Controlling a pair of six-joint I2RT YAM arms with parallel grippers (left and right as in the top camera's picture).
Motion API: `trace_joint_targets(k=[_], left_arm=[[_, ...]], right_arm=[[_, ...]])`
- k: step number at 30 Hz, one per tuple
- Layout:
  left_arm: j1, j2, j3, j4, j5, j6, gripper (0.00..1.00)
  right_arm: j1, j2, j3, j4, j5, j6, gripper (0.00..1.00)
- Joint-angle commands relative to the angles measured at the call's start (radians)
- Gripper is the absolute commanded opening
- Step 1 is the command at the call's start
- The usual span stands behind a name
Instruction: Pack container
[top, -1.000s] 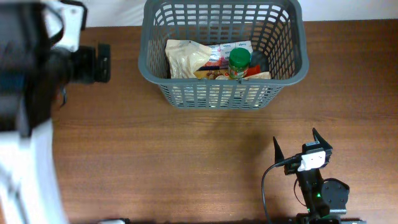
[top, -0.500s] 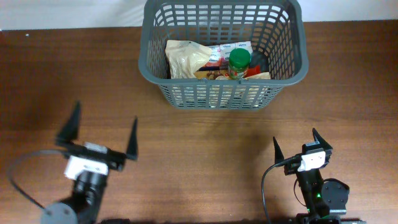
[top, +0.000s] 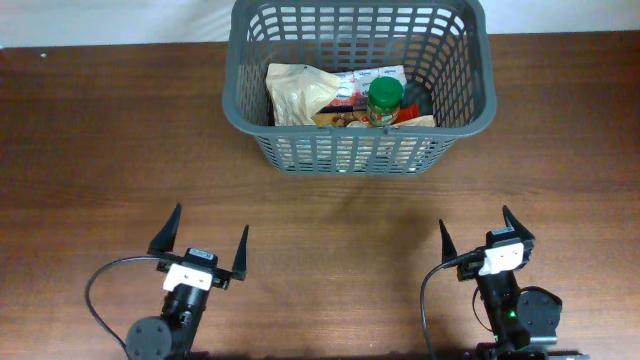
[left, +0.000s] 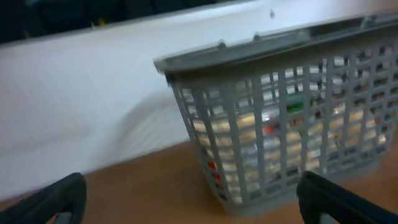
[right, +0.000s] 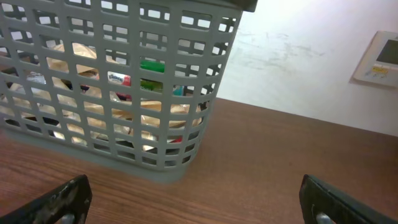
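The dark grey slotted basket (top: 470, 95) stands at the back middle of the table. Inside lie a pale snack bag (top: 298, 93), a green-lidded jar (top: 385, 100) and other packets. The basket also shows in the left wrist view (left: 273, 130) and the right wrist view (right: 118, 93). My left gripper (top: 205, 245) is open and empty near the front left, well short of the basket. My right gripper (top: 478, 237) is open and empty near the front right.
A white wall runs behind the table in both wrist views. A white wall panel (right: 379, 59) shows at the right of the right wrist view. Brown wooden tabletop (top: 340, 230) lies between the grippers and the basket.
The left arm has swung from the far left edge down to the front left and settled lower; its fingers stay open. The right arm and the basket have not moved.
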Motion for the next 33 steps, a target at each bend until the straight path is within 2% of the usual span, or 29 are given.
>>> trace_joint_targets(k=[1, 3, 33], left_arm=[[-0.009, -0.011, -0.046, -0.135, 0.005, -0.009, 0.99], [-0.009, -0.011, -0.048, -0.177, 0.002, -0.008, 0.99], [-0.009, -0.011, -0.048, -0.177, -0.014, -0.009, 0.99]], right_arm=[[0.007, -0.007, -0.007, -0.004, 0.008, -0.007, 0.99], [0.007, -0.007, -0.007, -0.004, 0.008, -0.007, 0.99], [0.007, -0.007, -0.007, -0.004, 0.008, -0.007, 0.99]])
